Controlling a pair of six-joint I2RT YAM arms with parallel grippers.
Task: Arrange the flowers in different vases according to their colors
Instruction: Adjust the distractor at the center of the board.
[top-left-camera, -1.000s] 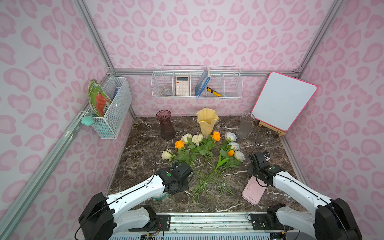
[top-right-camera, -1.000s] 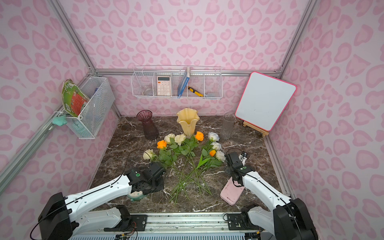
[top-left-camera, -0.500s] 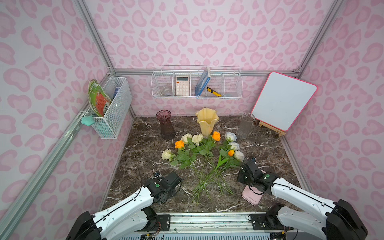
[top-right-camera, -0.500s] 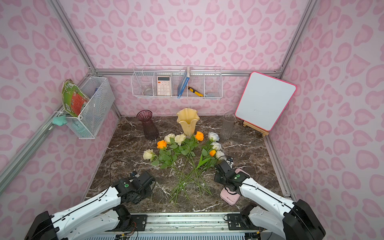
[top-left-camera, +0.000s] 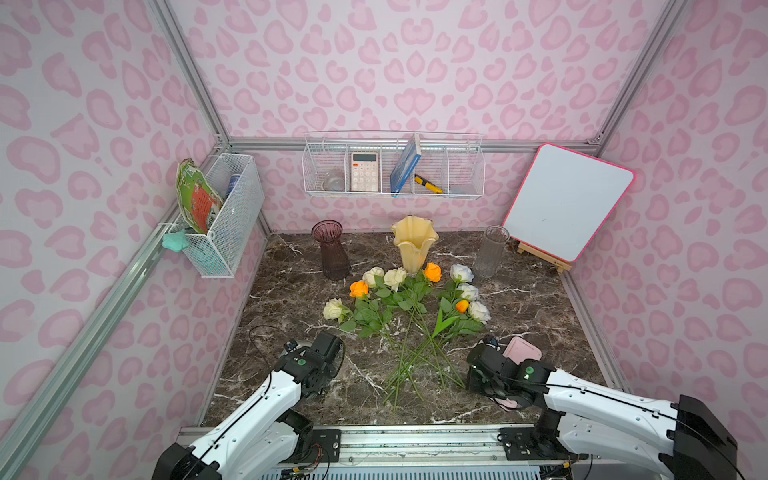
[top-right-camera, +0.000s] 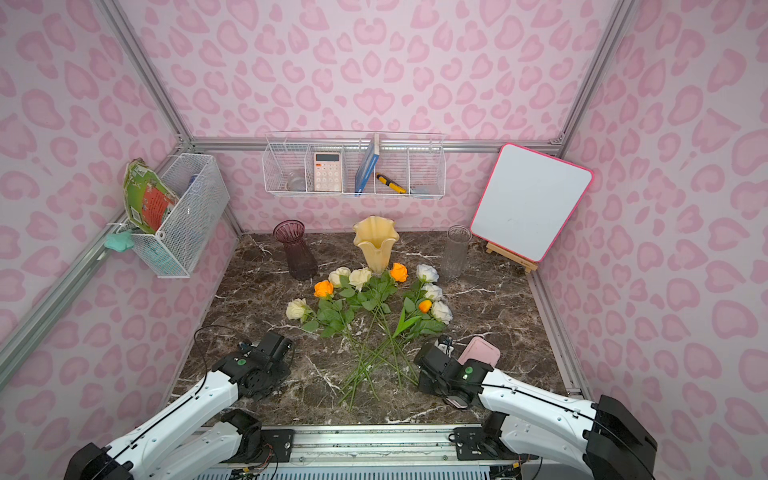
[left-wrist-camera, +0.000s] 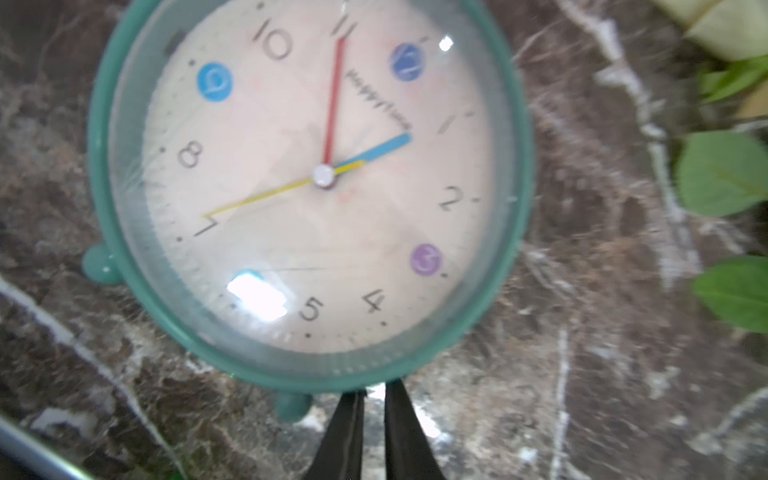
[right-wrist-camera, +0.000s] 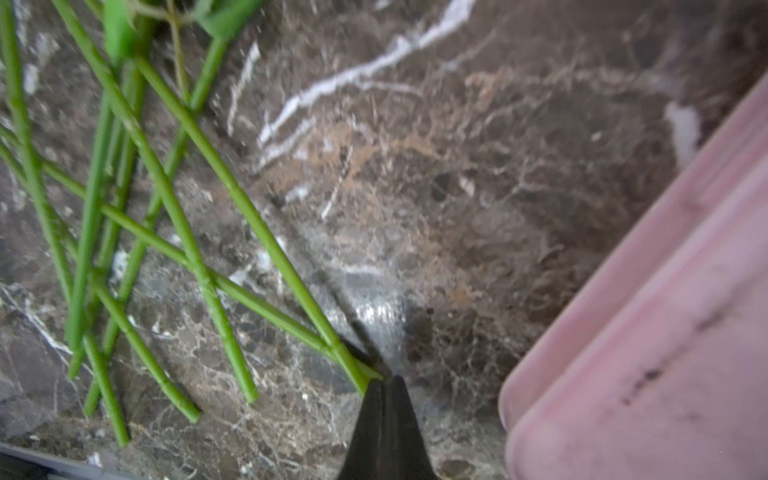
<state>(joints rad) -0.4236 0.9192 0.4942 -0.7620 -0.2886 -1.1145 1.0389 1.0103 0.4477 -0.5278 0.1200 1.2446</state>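
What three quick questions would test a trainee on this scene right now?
1. True or false: some flowers already stand in the purple vase.
2. Which vase stands nearest the whiteboard? A purple, B yellow, C clear glass vase.
3. Fill in: the left wrist view shows a teal-rimmed ___.
Key: 1 false, all lie on the table; 2 C; 3 alarm clock.

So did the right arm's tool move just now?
Yes. The right tool backed away from the white roses, down to the cut ends of the flower stems.
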